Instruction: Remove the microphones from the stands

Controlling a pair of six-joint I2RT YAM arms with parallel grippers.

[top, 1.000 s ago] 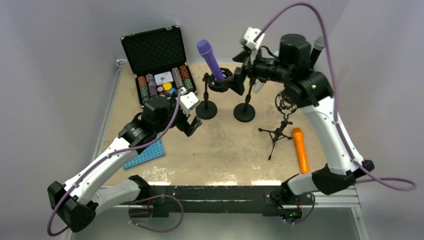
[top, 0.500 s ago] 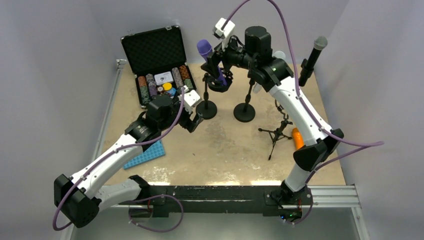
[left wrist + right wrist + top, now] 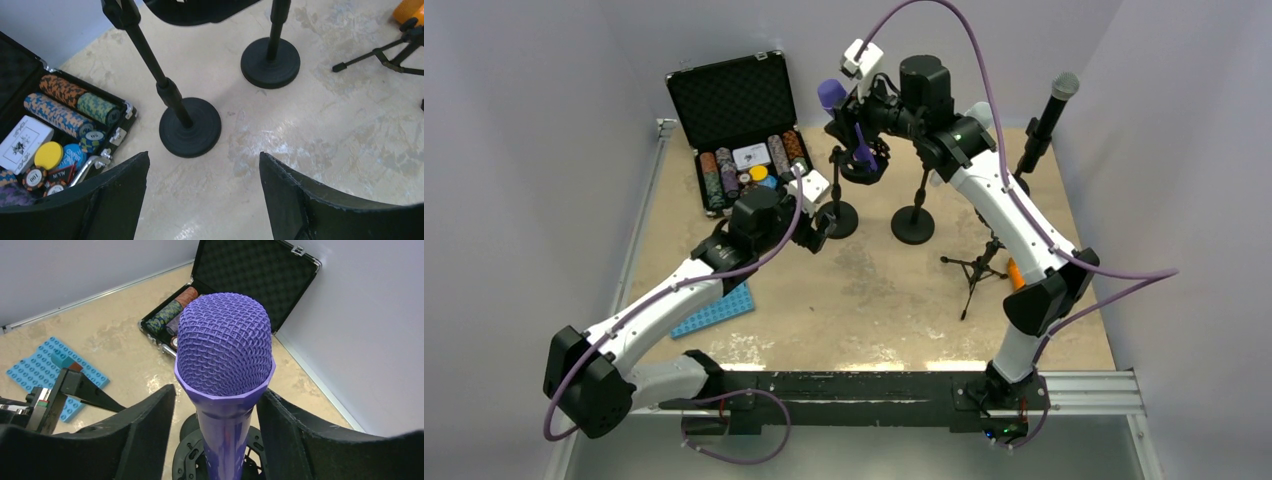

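The purple microphone [image 3: 224, 355] sits in its stand [image 3: 189, 126] near the table's [image 3: 874, 290] far edge, between the right gripper's [image 3: 216, 392] parted jaws. The left gripper [image 3: 203, 156] hangs wide open near the stand's round foot

Top external: high, from near edge, whole table [image 3: 874, 300] | Left wrist: near, downward, stand base [image 3: 190, 127] | Right wrist: very near purple microphone [image 3: 224, 352], also seen overhead.

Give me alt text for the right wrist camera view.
A purple microphone rises between the black fingers of the right gripper, its mesh head filling the centre. Behind it, an open chip case and a blue brick plate lie on the beige table.
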